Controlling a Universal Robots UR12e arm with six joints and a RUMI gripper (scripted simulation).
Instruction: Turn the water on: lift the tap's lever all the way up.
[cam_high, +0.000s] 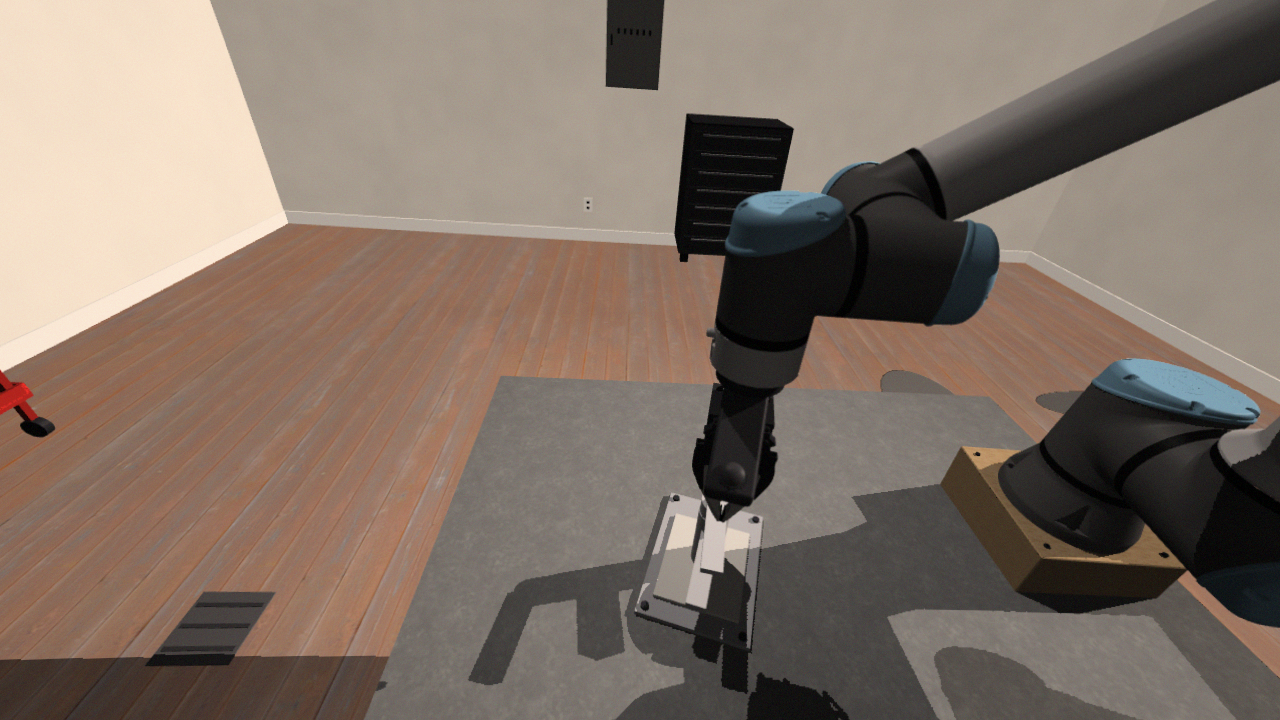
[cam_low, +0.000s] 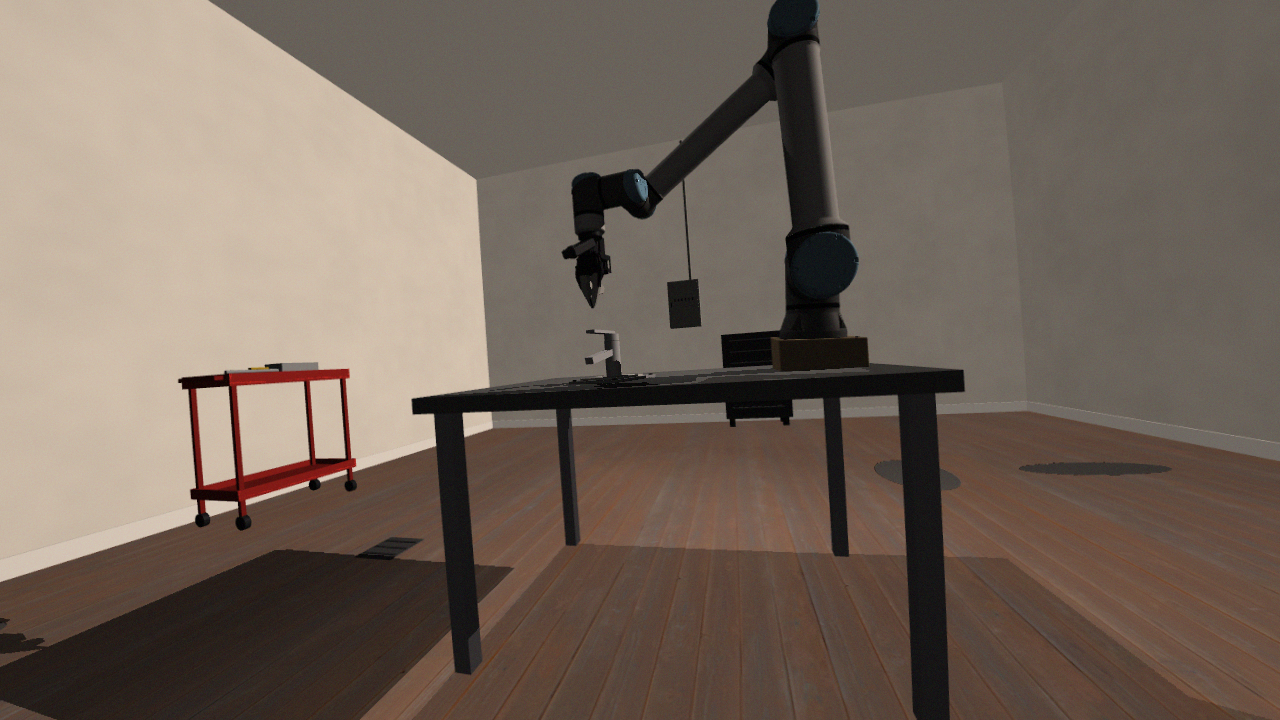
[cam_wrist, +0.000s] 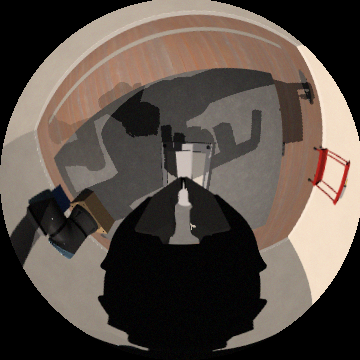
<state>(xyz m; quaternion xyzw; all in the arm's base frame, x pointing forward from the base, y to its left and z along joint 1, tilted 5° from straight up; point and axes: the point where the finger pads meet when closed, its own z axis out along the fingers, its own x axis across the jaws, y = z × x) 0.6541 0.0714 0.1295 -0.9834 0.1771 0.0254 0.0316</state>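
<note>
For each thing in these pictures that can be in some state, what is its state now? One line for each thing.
End effector: shut, holding nothing, pointing down, in the air above the tap and not touching it.
Tap: upright on its base plate on the table.
Tap's lever: low, about level, not yet lifted.
Red cart: standing on its wheels by the wall.
</note>
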